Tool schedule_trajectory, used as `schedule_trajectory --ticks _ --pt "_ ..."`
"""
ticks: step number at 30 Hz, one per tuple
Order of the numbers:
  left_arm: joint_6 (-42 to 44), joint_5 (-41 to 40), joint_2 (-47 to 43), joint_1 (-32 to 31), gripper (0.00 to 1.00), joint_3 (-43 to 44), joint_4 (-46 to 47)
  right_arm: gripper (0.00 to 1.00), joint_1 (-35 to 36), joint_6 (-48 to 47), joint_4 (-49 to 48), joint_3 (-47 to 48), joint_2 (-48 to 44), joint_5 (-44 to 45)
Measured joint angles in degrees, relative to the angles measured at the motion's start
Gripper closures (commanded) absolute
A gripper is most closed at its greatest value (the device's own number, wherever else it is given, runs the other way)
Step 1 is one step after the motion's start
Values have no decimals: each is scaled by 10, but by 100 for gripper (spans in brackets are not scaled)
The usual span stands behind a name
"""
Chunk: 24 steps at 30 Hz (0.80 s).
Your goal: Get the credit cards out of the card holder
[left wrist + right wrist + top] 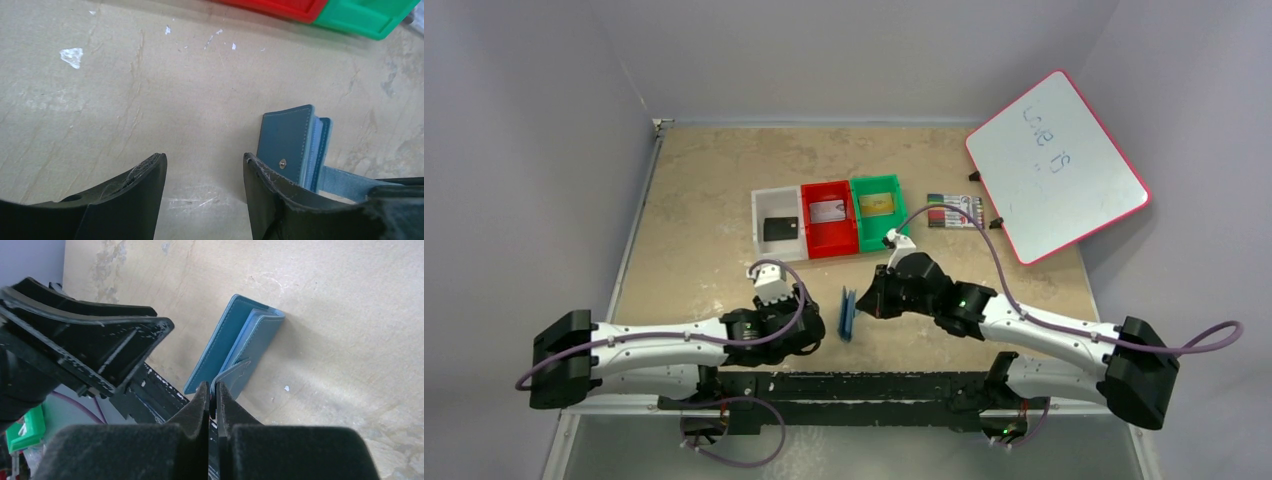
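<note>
The left claw (204, 161) stands apart and empty. The card holder (285, 140) stands on edge just to its right, clamped from the far side by the right claw (212, 388).

The left arm (659, 345) and the right arm (1049, 330) lie low and reach toward the middle. The left gripper (205, 167) has its fingers wide apart, with nothing between them. The right gripper (212, 392) is squeezed tight, pinching the strap of the card holder (252, 335).
</note>
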State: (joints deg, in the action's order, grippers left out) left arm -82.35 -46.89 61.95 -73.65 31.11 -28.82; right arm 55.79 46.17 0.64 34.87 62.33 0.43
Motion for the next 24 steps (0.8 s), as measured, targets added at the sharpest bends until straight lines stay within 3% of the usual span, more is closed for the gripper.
schedule_trajectory --ticks 10,18,24 --pt "-39 -37 -102 0 42 -20 -72 99 0 -34 -17 50 64 -39" --pt "-52 -53 -121 0 42 -20 -99 100 0 -38 -37 105 144 -72" --pt "-52 -53 -109 0 42 -20 -99 100 -21 -3 -51 59 89 -66"
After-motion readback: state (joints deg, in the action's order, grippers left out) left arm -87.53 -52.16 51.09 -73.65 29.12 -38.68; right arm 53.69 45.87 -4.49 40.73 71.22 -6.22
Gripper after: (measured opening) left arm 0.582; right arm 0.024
